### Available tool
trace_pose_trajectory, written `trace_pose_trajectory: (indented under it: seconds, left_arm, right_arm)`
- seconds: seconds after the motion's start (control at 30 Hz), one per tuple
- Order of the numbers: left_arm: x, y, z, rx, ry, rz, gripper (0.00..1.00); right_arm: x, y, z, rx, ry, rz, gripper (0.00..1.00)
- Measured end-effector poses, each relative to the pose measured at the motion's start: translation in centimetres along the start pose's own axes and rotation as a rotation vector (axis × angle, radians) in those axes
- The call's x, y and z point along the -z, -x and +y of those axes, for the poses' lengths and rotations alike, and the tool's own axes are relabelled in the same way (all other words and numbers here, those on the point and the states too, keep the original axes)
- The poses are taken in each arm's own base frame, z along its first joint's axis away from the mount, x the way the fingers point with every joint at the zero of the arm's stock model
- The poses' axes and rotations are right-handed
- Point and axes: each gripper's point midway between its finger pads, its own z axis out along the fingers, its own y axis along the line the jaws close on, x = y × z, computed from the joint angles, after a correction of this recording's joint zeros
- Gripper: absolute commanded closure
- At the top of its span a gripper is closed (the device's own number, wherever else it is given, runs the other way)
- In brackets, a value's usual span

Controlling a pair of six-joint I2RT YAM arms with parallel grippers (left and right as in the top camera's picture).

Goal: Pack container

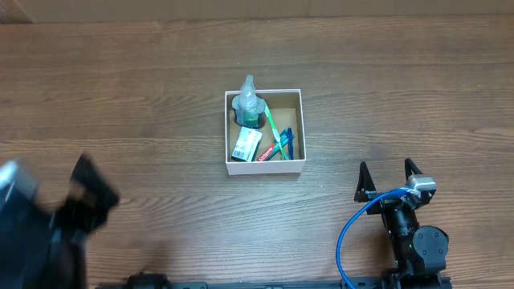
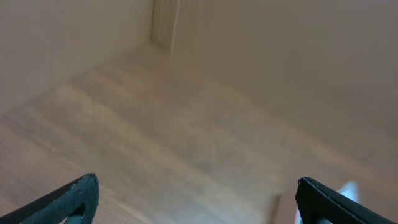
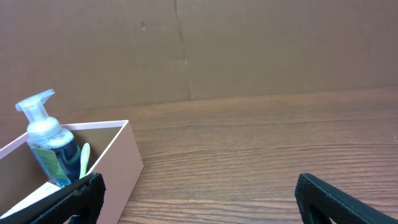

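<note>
The right pincer [image 1: 386,178] stands released and empty, black fingers spread. The square white cardboard container [image 1: 265,168], brown inside, lies mid-table well apart at its ten o'clock. The blurred left pincer [image 2: 198,190], also spread wide, is at the container's eight o'clock.

Soft, even light is falling from above on the wooden surface [image 1: 161,80] in the overhead view, and no glare is showing. The white rim of the container [image 1: 265,168] is looking bright, and its walls are casting only a faint shadow inside. The left arm [image 1: 76,205] is appearing smeared by blur. The left wrist view is looking pale, washed out and blurred almost everywhere. The right wrist view is showing the wood grain sharply, and the 2 dark fingertips [image 3: 81,190] near the lens are looking sharp too.
</note>
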Motion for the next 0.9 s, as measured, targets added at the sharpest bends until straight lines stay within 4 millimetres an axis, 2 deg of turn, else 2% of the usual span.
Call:
trace_pose_trajectory:
  seconds: [0.03, 0.17, 0.27, 0.37, 0.53, 0.7, 0.83, 0.9]
  left_arm:
    - [2.4, 0.5, 0.7, 0.028, -0.034, -0.068, 0.00]
    - [9.3, 1.0, 3.4, 0.112, -0.135, -0.269, 0.00]
    - [12.1, 0.4, 5.0, 0.144, -0.164, -0.346, 0.00]
    - [12.9, -1.3, 6.7, 0.144, -0.136, -0.344, 0.00]
    - [13.1, -4.1, 8.8, 0.143, -0.098, -0.341, 0.00]
    - [10.6, -6.5, 9.4, 0.115, -0.039, -0.281, 0.00]
    - [7.1, -6.5, 7.3, 0.118, -0.077, -0.270, 0.00]
    - [4.7, -6.2, 5.2, 0.126, -0.137, -0.286, 0.00]
  right_arm:
    - [0.0, 0.0, 0.0, 0.000, 0.000, 0.000, 0.00]
    - [0.0, 0.0, 0.0, 0.000, 0.000, 0.000, 0.00]
    - [0.0, 0.0, 0.0, 0.000, -0.001, 0.000, 0.00]
    - [0.0, 0.0, 0.0, 0.000, -0.001, 0.000, 0.00]
    - [0.0, 0.0, 0.0, 0.000, -0.001, 0.000, 0.00]
    - [0.0, 0.0, 0.0, 0.000, 0.000, 0.000, 0.00]
    - [0.0, 0.0, 0.0, 0.000, 0.000, -0.001, 0.00]
    - [0.0, 0.0, 0.0, 0.000, 0.000, -0.001, 0.00]
